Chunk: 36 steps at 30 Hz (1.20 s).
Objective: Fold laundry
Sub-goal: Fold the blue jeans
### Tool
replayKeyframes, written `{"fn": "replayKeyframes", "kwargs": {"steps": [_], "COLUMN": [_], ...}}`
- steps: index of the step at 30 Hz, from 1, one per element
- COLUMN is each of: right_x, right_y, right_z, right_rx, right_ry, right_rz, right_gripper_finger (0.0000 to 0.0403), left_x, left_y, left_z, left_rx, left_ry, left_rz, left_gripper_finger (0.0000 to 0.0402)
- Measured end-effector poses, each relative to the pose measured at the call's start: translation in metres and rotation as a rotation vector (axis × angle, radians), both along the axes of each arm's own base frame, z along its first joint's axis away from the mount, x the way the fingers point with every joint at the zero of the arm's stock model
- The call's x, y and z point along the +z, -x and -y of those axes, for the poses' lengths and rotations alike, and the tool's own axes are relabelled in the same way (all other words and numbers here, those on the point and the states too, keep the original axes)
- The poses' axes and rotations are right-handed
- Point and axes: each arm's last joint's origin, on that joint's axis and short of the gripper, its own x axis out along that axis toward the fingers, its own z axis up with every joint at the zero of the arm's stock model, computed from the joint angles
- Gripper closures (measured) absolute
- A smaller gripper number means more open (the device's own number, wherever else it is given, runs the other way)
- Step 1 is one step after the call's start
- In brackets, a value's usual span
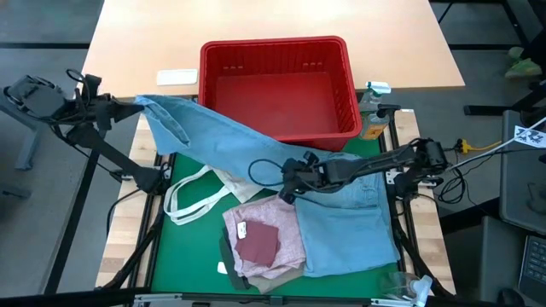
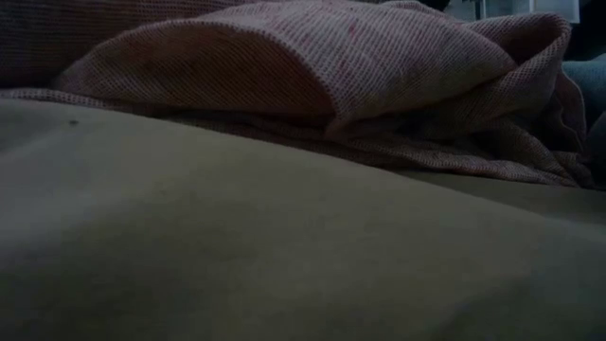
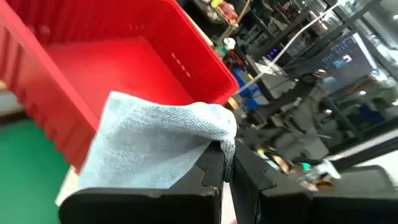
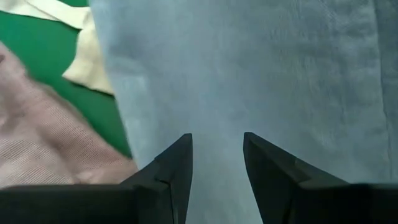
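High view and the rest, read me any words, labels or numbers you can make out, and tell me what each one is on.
No text can be read in any view.
White card on the table: blank or too small to tell.
Label on the pink top: too small to read.
Black-and-white marker at the right edge: a pattern, not legible.
Screen in the room, left wrist view: blurred.

Both dark arms reach inward.
Left gripper [image 3: 225, 171] at ten o'clock, fingers pinched together; right gripper [image 4: 216, 163] near centre, fingers parted.
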Motion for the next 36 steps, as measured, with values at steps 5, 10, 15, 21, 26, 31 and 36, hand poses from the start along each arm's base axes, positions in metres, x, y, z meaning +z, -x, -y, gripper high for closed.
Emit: {"fn": "replayKeyframes", "kwargs": {"steps": [5, 10, 15, 21, 26, 31, 36], "right_x": [-0.009, -0.009, -0.01, -0.024, -0.036, -0.035, -0.035], "right_y": [-0.006, -0.008, -0.007, -0.014, -0.019, -0.021, -0.021], "right_z": [0.022, 0.048, 0.064, 0.074, 0.079, 0.081, 0.081], "right_rx": [-0.055, -0.124, -0.155, -0.163, -0.164, -0.171, -0.176], "right_ry": [-0.004, -0.009, -0.036, -0.023, -0.032, -0.03, -0.019], "right_rz": [-0.017, -0.008, -0.007, -0.027, -0.05, -0.027, -0.018], "right_gripper_finger": [0.026, 0.026, 0.026, 0.026, 0.026, 0.026, 0.026], "left_x": [0.001, 0.0, -0.01, -0.03, -0.04, -0.053, -0.066], "left_y": [-0.002, -0.003, -0.015, -0.05, -0.079, -0.107, -0.131], "left_z": [0.003, 0.004, 0.011, 0.031, 0.049, 0.067, 0.08], "left_rx": [-0.046, -0.073, -0.044, -0.053, -0.167, -0.236, -0.26], "left_ry": [0.098, 0.134, 0.145, 0.168, 0.228, 0.285, 0.301], "left_rz": [0.014, 0.009, -0.036, -0.053, 0.005, 0.047, 0.042], "left_gripper_finger": [0.0393, 0.0393, 0.0393, 0.0393, 0.0393, 0.0393, 0.0393]}}
